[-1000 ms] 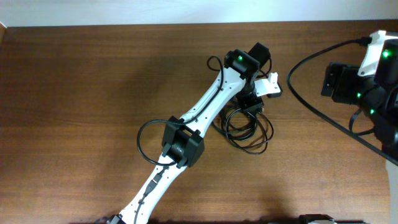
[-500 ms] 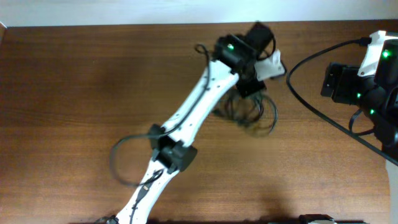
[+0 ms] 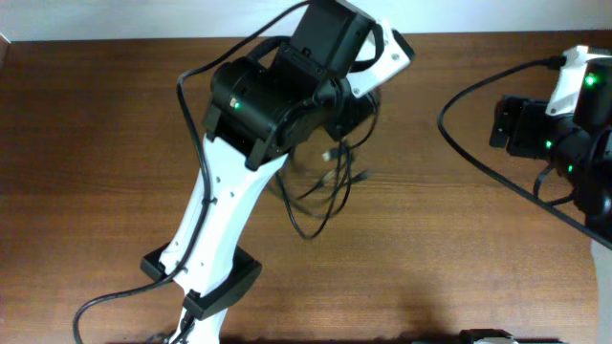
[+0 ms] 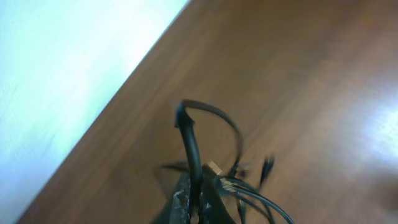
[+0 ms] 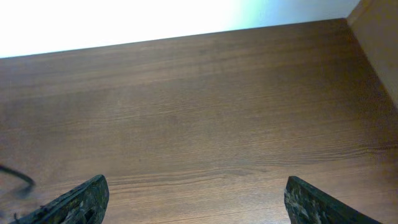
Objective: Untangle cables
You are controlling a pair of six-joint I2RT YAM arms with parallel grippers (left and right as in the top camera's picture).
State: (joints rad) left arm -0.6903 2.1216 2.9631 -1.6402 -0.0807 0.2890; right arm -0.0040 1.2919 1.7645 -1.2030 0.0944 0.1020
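**Bundle lifted clear, left grip clenched, nothing separated yet**

The cables [image 3: 330, 182] now hang in loose loops and trailing strands below your left end effector [image 4: 194, 198], over the far middle of the worktop [image 3: 96, 143]. A second ago they lay as a tight flat coil on the wood, right of centre, with the left arm [image 3: 215, 215] low over them. Since then the arm has risen steeply toward the overhead camera and carried the bundle up and a little left. The left wrist view shows the fingers clenched on the bundle, one stiff loop arching above the grip and small plug ends [image 4: 214, 167] dangling just beside it. You cannot tell from above whether the lowest loop touches the wood.

For you, this means the lift looks to have opened the coil, so single strands can be told apart. They all run back to one pinch point, though, so the job reads as early.

Your right end effector [image 5: 196, 204] has not moved in that second. It sits at the right edge, released, fingers spread wide over bare wood, well apart from the cables. The thick black wire [image 3: 441, 119] curving near it belongs to the arm, not the task. Your likely next call is to bring the right side in on one hanging strand or plug while the left holds; a swinging strand will be hard to catch
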